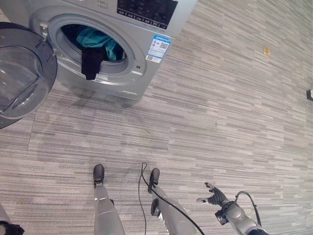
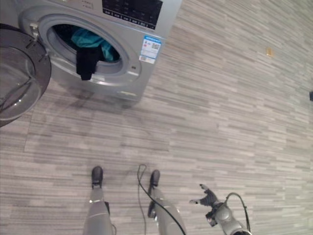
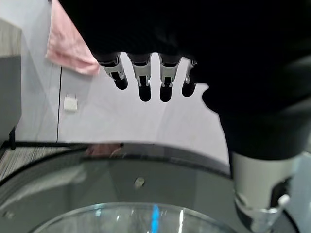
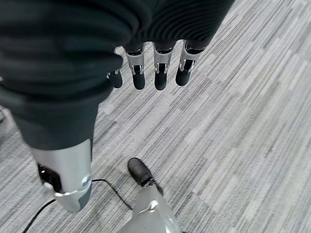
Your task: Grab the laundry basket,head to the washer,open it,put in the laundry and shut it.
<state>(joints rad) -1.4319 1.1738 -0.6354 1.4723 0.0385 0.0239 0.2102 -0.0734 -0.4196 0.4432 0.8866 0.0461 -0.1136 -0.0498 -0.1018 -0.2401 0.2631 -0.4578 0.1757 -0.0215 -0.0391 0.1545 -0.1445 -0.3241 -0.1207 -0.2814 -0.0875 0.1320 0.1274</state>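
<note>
The silver washer (image 1: 146, 29) stands at the far left with its round glass door (image 1: 19, 73) swung wide to the left. Inside the drum lies a teal cloth (image 1: 98, 38). A black cloth (image 1: 92, 61) hangs out over the lower rim of the opening. My right hand (image 1: 215, 197) hovers low at the right above the floor, fingers (image 4: 160, 73) straight, holding nothing. In the left wrist view my left hand (image 3: 143, 77) hangs with straight fingers just above the door's glass (image 3: 146, 184), not gripping it.
Striped grey floor spreads wide to the right of the washer. A small yellowish thing (image 1: 266, 50) lies on it far off, and a dark object (image 1: 309, 94) sits at the right edge. A pink cloth (image 3: 68, 48) hangs by a pale wall.
</note>
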